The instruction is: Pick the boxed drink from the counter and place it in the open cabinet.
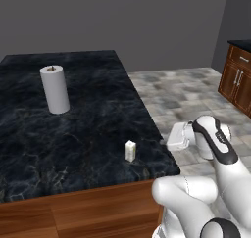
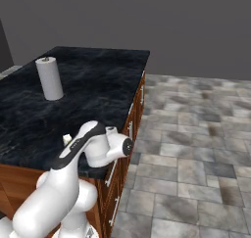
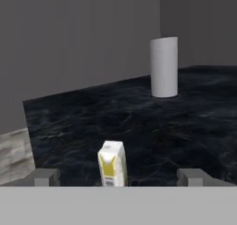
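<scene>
Hand view is showing me the boxed drink (image 3: 112, 164) standing upright on the black tabletop (image 3: 139, 122), dead ahead of the tool (image 3: 118, 177) and framed between its two fingertips (image 3: 45, 177), which are standing wide apart with nothing clamped. I am judging the hand is being held low and level so the carton can slide between the fingers. Beyond it, further off to the right, a paper towel roll (image 3: 164, 67) is standing clear. From the left base camera, the carton (image 1: 130, 151) is sitting near the tabletop's edge, beside the wrist. I am not seeing the fingertips there, and the carton's print is too blurred to read.
</scene>
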Robot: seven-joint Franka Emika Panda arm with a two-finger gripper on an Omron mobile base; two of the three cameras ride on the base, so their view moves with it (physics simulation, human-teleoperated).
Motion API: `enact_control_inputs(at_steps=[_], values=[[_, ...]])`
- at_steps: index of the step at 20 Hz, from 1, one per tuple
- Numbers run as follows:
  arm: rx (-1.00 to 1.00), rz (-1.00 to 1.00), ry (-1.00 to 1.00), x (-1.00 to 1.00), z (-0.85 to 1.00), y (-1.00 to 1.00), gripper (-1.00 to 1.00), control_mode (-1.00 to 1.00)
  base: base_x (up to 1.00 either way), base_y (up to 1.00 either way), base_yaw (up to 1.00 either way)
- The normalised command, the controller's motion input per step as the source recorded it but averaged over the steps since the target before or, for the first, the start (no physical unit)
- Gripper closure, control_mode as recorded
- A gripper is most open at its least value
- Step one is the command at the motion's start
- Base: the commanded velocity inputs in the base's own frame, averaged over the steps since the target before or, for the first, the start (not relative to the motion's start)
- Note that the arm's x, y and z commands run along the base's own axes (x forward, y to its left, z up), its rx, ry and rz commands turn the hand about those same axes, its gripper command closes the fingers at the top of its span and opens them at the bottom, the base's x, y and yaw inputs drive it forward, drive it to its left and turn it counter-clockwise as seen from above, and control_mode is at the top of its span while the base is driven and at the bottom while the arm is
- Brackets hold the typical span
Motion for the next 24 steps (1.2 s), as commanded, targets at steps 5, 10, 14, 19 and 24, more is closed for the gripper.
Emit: enact_control_inputs(at_steps=[5, 10, 14, 19, 24], values=[[0.00, 0.00, 0.03, 0.00, -0.05, 0.32, -1.00, -1.00, 0.00, 0.00, 0.00], [0.00, 0.00, 0.08, 0.00, -0.19, 0.45, -1.00, -1.00, 0.00, 0.00, 0.00], [0.00, 0.00, 0.08, 0.00, -0.25, 0.55, -1.00, -1.00, 0.00, 0.00, 0.00], [0.00, 0.00, 0.05, -0.06, -0.28, 0.31, -1.00, -1.00, 0.00, 0.00, 0.00], [0.00, 0.00, 0.00, -0.39, -0.23, 0.00, -1.00, -1.00, 0.00, 0.00, 0.00]])
